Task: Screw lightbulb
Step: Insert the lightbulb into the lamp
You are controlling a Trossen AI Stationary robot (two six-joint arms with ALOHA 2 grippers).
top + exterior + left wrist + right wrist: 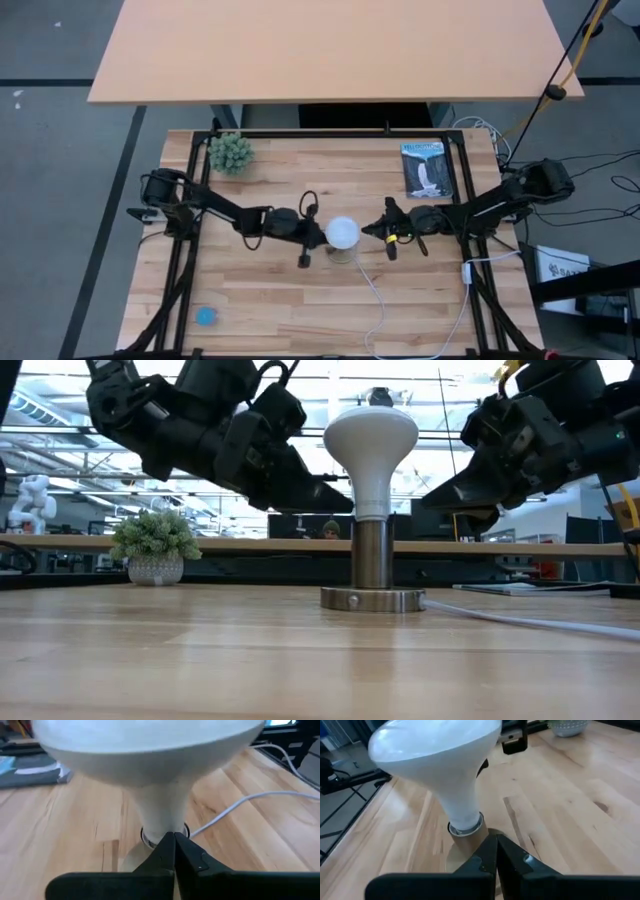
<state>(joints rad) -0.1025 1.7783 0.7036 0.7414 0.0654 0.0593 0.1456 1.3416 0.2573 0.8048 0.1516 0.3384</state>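
The lightbulb [343, 232] stands upright in the socket [371, 556] at mid-table, globe up, neck down in the metal sleeve; the socket's round base [372, 599] sits flat on the wood w/ a thin white cord [372, 290] trailing toward the near edge. L gripper [318, 235] sits just beside the bulb on its left, fingers pressed together, holding nothing; whether the tip touches the neck is hard to tell, prob. just short of it. R gripper [371, 232] is close on the other side, also pinched closed and empty. Small potted plant [231, 153] at far left corner, booklet [427, 169] far right, blue disc [206, 316] near left corner.
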